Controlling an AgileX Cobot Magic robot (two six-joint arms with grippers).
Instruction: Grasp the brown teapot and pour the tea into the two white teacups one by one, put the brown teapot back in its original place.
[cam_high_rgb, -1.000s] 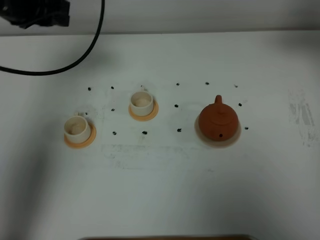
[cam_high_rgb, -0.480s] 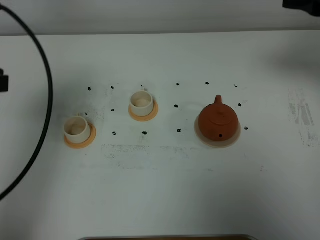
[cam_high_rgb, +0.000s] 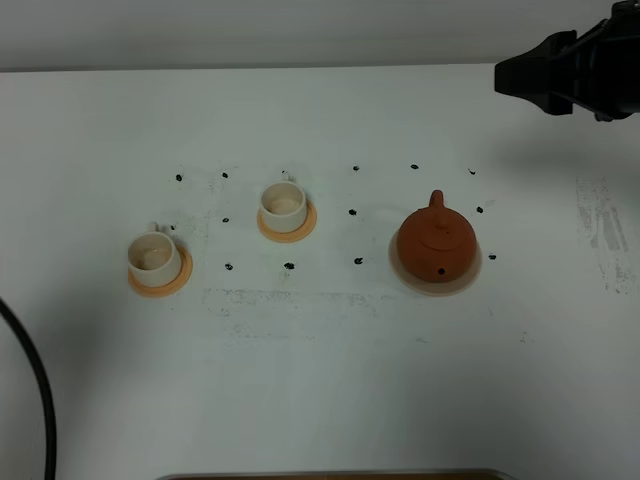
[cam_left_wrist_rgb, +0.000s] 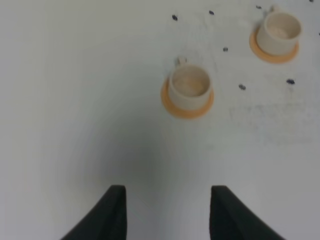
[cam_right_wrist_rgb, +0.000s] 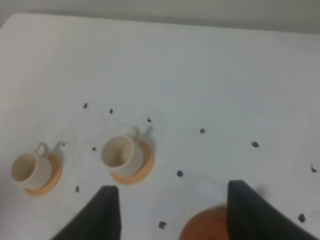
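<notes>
Gaping right jaws hang well apart from the brown teapot (cam_high_rgb: 436, 243).

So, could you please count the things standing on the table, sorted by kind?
Brown teapot: 1
White teacups: 2
Orange coasters: 2
Pale saucer: 1
Total: 6
</notes>
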